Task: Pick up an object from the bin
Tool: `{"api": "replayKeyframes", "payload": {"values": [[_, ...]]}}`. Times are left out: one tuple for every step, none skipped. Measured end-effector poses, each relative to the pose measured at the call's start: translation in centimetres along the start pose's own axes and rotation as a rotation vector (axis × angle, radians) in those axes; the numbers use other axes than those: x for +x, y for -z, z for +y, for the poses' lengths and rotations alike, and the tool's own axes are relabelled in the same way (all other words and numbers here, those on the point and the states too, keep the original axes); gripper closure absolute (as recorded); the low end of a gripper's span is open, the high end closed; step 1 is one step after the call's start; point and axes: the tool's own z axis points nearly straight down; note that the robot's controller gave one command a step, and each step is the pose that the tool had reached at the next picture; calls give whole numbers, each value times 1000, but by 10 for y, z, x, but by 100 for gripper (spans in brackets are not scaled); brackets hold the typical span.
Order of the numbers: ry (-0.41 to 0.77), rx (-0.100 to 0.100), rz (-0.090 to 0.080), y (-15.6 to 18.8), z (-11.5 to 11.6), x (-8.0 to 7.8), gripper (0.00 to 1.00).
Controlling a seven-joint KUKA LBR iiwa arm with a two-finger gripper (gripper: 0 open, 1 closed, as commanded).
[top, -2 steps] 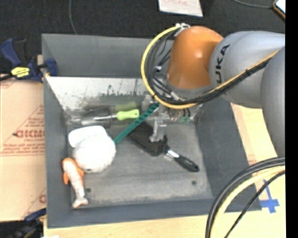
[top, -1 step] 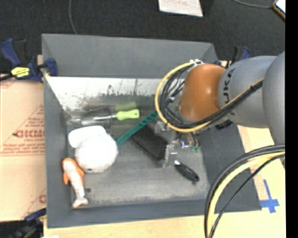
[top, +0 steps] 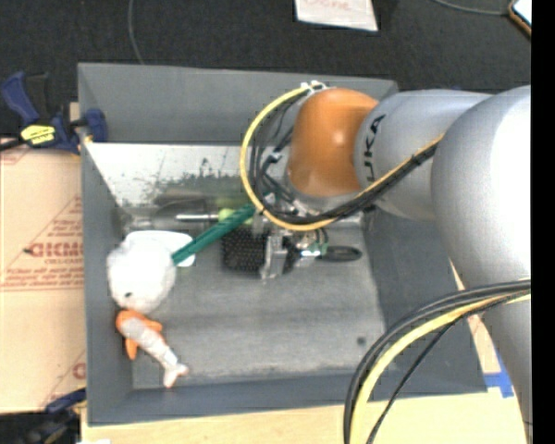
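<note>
gripper (top: 276,252) low in the bin (top: 259,354), around mid-floor and slightly toward the back wall, arm (top: 444,155) in over the right edge. mostly buried under the orange wrist cover (top: 326,141) and a yellow cable loop (top: 250,160). grip state: unreadable from this angle, can't say parted or clamped, can't confirm anything in it.

parked just right of a black bristly block (top: 241,248), touching or very nearly, can't separate the two. block flat on the bin floor, mid-bin, nearer the back wall than the front. nearest item to the gripper by far.

green stick (top: 208,236) angled from the block's top edge down toward the left wall. looks like a brush-style handle for the block, but joint hidden. low end resting on or against a white fluffy lump (top: 141,271) near the left wall, about halfway along it.

toward the front from that, orange-and-white toy figure (top: 150,339) lying on its side in the front-left corner, well apart from the gripper, close to the lump but not clearly touching it.

thin metallic rod (top: 196,217) along the foot of the back wall, just behind the stick, roughly parallel to the wall.

small dark piece (top: 344,253) just right of the gripper: robot part or loose item, can't say.
</note>
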Motion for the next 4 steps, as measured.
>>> {"api": "replayKeyframes", "payload": {"values": [[0, 0, 0, 0, 0, 0, 100], [-11, 1, -4, 23, -11, -2, 100], [5, 2, 1, 125, 0, -5, 100], [-19, 0, -2, 71, -12, -9, 100]]}}
